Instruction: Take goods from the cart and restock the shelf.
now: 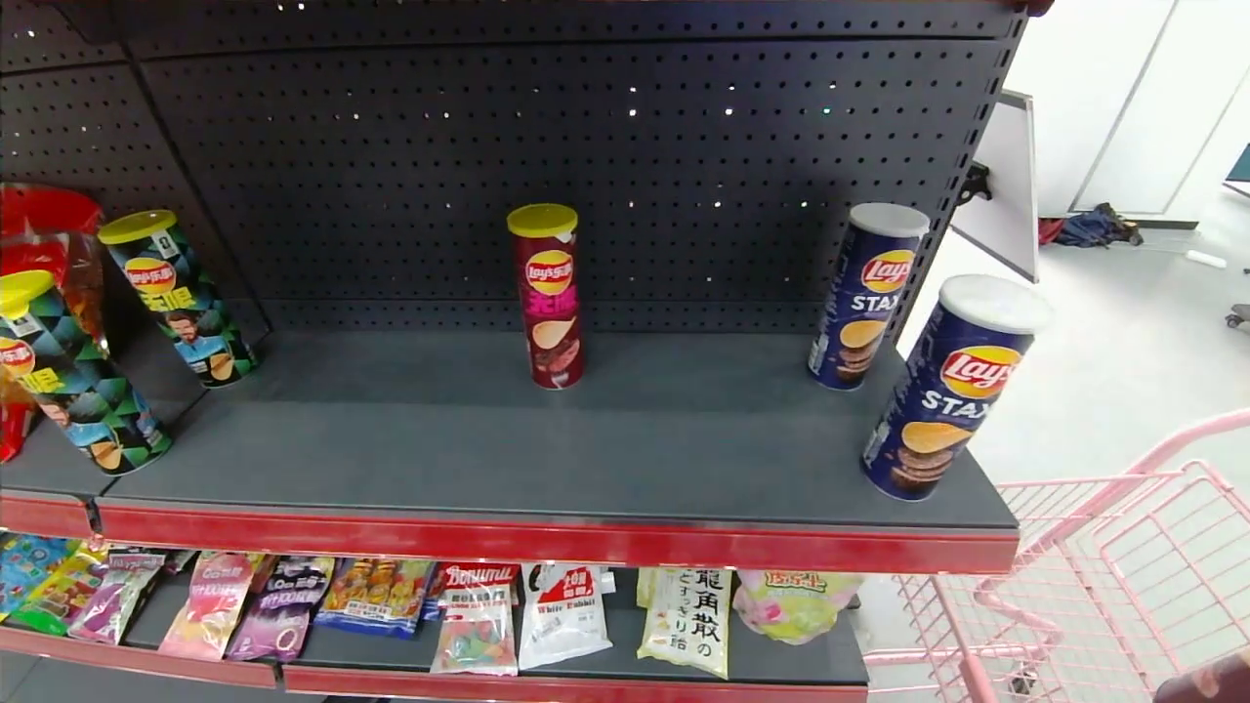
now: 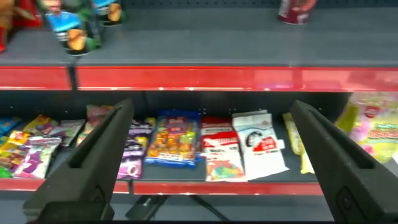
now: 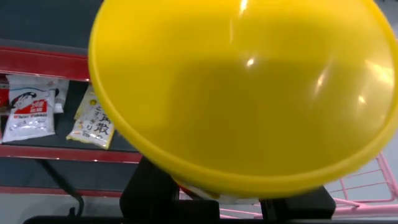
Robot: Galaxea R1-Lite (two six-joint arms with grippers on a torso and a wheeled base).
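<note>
Yellow plastic is filling most of the right wrist view: it is the lid [image 3: 249, 87] of a chip can [image 3: 199, 190]. The right gripper [image 3: 224, 208] is clamping the can's body just under that lid, with a dark finger [image 3: 149, 199] pressing on each side. The can is being held out in front of the shelf [image 1: 586, 439], beside the pink cart [image 1: 1123, 566], and its lid is pointing back at the wrist.

The left gripper [image 2: 211, 162] is facing the shelf front squarely, below the red rail [image 2: 199, 78]. Its jaws are standing wide apart with nothing between them, and it is pointing at the lower tier of snack bags [image 2: 180, 140].

On the upper tier, a red can [image 1: 549, 293] is standing upright at the middle, towards the back. Two blue cans [image 1: 864, 293] are standing at the right end, one behind the other. Two green-patterned cans [image 1: 181, 298] are standing at the left end.
</note>
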